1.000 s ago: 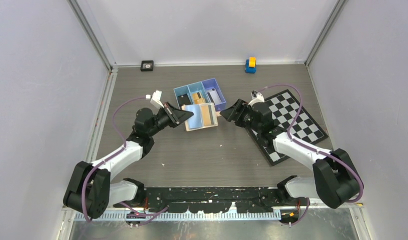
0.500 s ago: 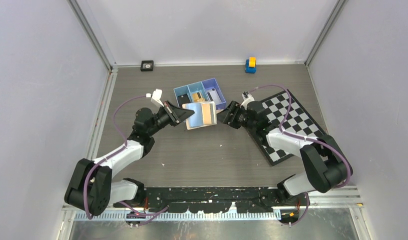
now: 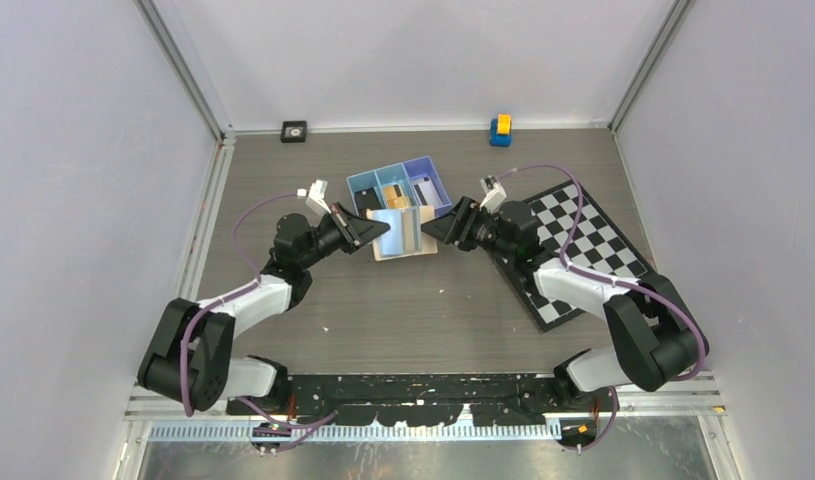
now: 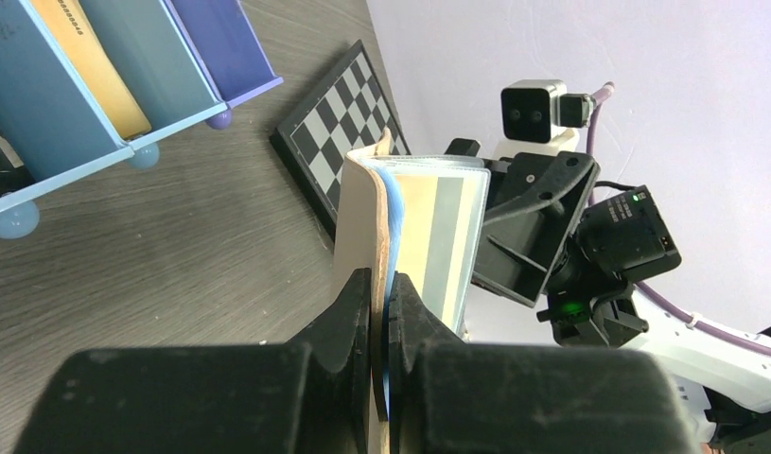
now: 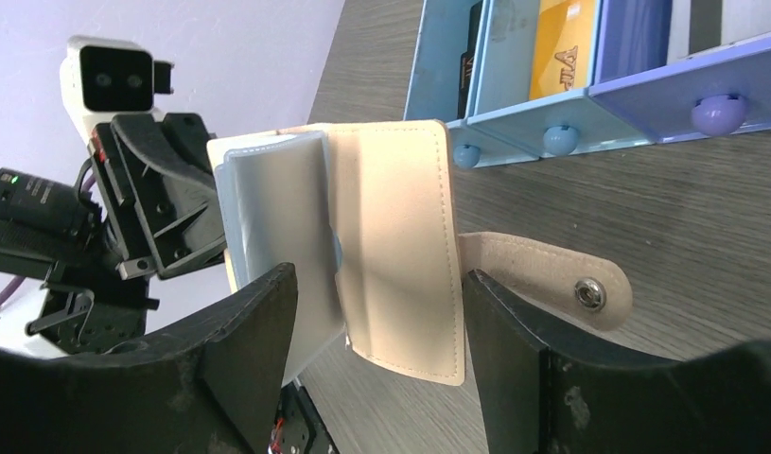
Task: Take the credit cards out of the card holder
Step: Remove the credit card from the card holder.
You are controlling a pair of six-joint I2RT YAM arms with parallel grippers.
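Note:
The tan card holder (image 3: 396, 233) hangs above the table, held part-open. My left gripper (image 3: 375, 232) is shut on the edge of its tan cover (image 4: 360, 227). A pale card with a grey stripe (image 4: 449, 236) sits in a clear inner sleeve. My right gripper (image 3: 431, 230) is open, its fingers on either side of the holder's free flap (image 5: 400, 246) without pinching it. The snap tab (image 5: 551, 279) sticks out past the right finger. A black card (image 5: 473, 38) and an orange card (image 5: 561, 43) lie in the blue tray (image 3: 363, 184).
The blue three-compartment tray stands right behind the card holder. A chessboard (image 3: 588, 245) lies under my right arm. A blue and yellow toy (image 3: 500, 130) and a small black block (image 3: 294, 130) sit by the back wall. Grey walls close in both sides.
My right gripper has moved left until its open fingers stand round the holder's free flap. The holder is still spread about as wide as before. The left gripper keeps its hold.

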